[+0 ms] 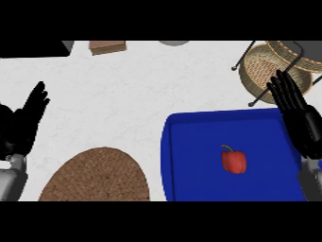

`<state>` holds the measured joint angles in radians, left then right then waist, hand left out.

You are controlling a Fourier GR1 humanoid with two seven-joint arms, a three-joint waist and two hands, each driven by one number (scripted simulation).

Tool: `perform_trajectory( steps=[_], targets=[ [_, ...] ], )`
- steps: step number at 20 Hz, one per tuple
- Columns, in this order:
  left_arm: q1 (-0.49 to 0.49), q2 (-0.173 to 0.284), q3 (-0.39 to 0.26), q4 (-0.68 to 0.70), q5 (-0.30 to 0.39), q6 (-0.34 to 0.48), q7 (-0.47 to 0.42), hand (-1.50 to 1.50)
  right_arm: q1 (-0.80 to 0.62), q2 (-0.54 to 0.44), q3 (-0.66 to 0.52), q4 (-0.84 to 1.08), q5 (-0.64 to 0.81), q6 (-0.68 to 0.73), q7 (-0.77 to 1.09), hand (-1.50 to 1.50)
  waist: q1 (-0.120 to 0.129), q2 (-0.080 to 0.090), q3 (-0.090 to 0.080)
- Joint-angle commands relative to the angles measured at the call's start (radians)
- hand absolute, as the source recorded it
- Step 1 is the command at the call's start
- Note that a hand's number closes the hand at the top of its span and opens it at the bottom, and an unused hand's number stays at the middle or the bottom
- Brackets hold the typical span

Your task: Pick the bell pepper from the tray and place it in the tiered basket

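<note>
Lying near the middle of the blue tray [191,142], the red bell pepper [234,161] points its stem up toward the far side. The right hand [299,116] hovers over the tray's far right corner, fingers straight and holding nothing; the pepper sits to its left and nearer the robot. The tiered basket [271,66] waits just beyond. The left hand [22,120] rests open, well apart on the counter [135,90], so the right looks better placed.
</note>
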<state>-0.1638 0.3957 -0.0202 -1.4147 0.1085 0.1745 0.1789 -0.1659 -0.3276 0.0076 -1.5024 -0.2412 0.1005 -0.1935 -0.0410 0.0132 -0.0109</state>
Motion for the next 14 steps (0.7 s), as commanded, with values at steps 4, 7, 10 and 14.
perform_trajectory(
  steps=[4, 7, 10, 14],
  targets=[
    [-0.037, 0.045, 0.013, 0.02, -0.079, 0.003, -0.085, 0.0, 0.181, 0.092, -0.046, -0.19, 0.081, -0.25, 0.032, 1.5, 0.012, -0.02, 0.01],
    [0.017, 0.027, 0.009, 0.029, -0.08, 0.026, -0.078, 0.0, 0.059, 0.23, -0.241, -0.285, -0.048, -0.416, -0.135, 1.5, -0.109, -0.114, 0.045],
    [0.02, 0.038, 0.014, 0.008, -0.104, 0.045, -0.111, 0.0, 0.368, 0.165, -0.252, -0.091, 0.239, -0.648, 0.063, -1.5, -0.062, -0.018, 0.006],
    [0.054, 0.023, -0.007, -0.006, -0.106, 0.024, -0.153, 0.0, 0.587, 0.287, -0.147, -0.333, 0.377, -0.78, 0.045, -1.5, -0.008, -0.021, 0.006]
  ],
)
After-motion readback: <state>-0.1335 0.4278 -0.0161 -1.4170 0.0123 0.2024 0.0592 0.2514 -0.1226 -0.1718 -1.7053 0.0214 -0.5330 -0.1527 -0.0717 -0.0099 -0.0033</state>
